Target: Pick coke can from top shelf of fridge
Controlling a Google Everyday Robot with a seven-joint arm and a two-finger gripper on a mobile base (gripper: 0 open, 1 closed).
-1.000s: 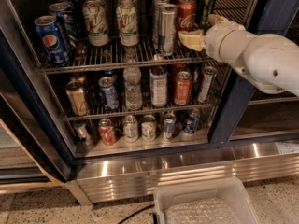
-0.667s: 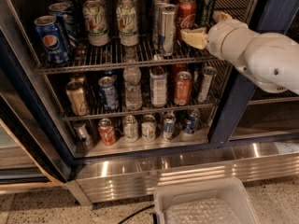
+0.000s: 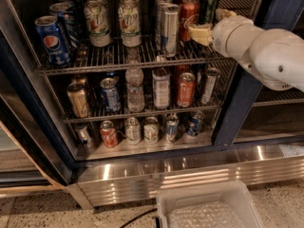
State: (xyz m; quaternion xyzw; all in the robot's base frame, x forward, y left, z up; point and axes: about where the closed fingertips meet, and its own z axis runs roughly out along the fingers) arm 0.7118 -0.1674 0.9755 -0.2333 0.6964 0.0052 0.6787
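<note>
You have speckled floor (image 3: pixel 42 210) nearest, with a clear plastic bin (image 3: pixel 209 204) on it, well below the jaws. Behind the bin is the stainless-steel base of the fridge (image 3: pixel 235 113), and above that two lower racks of cans and bottles, all under the jaws.

On the task itself, I judge that you have made the reach but not the grasp. The gripper (image 3: pixel 207 23) is at the right end of the top shelf (image 3: pixel 118 61), inside the door opening and above the front rail. Its jaws stand apart and hold nothing.

The coke can (image 3: pixel 189 14) stands upright on that rack, not lifted. It is just beside the lower jaw's tip, on the side toward the middle of the fridge, and it is not between the jaws. You cannot tell whether the tip touches it.

A slim silver-and-blue can (image 3: pixel 169 30) stands against the coke can's far side from the jaws, slightly forward. A dark green can (image 3: pixel 210 1) stands deeper in, just past the jaws.

What is left, as I see it, is to bring the jaws around the can, close them on it, and draw it out over the rail.
</note>
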